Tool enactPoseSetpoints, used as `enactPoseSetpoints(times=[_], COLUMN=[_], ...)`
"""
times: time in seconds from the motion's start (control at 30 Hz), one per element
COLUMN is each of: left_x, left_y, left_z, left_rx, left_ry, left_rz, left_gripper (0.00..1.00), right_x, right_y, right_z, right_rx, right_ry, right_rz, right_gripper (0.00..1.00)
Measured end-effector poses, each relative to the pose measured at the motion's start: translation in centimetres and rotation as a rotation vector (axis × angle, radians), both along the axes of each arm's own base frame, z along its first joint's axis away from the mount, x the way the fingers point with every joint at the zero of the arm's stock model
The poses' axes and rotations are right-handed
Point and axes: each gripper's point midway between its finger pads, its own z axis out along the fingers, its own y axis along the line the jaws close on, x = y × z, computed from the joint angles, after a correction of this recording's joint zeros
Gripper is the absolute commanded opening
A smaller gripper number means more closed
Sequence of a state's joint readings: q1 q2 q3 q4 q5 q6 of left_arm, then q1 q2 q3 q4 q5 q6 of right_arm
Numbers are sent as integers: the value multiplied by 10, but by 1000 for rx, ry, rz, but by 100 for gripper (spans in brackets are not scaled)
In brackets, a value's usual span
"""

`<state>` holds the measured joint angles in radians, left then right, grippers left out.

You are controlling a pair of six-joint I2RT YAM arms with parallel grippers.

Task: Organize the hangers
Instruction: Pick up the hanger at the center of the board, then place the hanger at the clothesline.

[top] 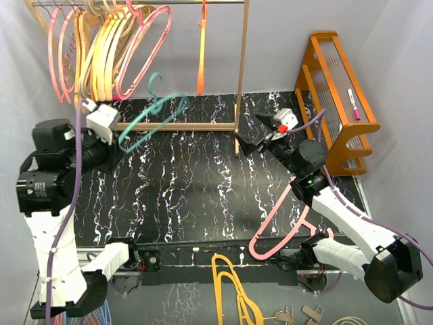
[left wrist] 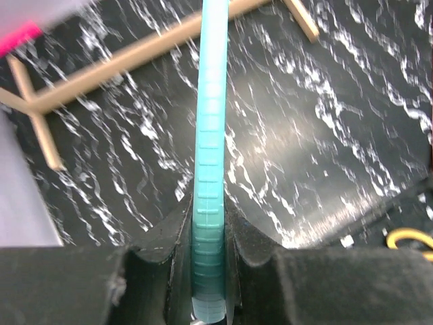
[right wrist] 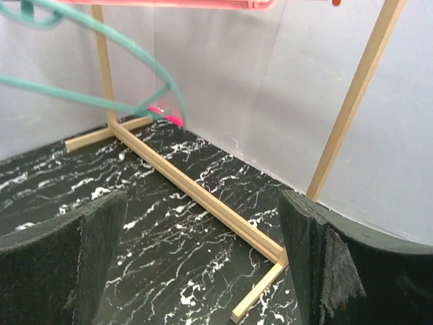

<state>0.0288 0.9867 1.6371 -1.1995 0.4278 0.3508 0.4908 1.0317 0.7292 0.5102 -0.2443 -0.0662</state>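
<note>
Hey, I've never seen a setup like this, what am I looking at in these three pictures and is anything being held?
Two robot arms sit at a table's near edge. The overhead picture shows both; the other two come from cameras on each wrist. A wooden rack at the back carries pink, tan and orange hangers. The left gripper is clamped on a teal hanger, lifted above the black marbled mat. The right gripper is wide open, empty. One pink hanger lies on the mat by the right arm.

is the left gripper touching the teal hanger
Touching. The left wrist view shows the left gripper with both fingers pressed against the teal hanger, which runs up between them with no gap on either side.
</note>
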Motion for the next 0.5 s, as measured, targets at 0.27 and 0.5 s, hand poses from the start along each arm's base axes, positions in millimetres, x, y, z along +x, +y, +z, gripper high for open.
enactPoseSetpoints(times=[0.27,0.5], left_x=[57,140], left_y=[12,23], left_z=[86,88], left_rx=[-6,-12], left_ry=[-211,-189], left_rz=[101,177], left_gripper=[0,0], right_x=[-3,-20], right_y=[-9,-17], right_z=[8,27], right_rx=[101,148], right_ry=[52,37], right_rz=[-1,10], right_gripper=[98,98])
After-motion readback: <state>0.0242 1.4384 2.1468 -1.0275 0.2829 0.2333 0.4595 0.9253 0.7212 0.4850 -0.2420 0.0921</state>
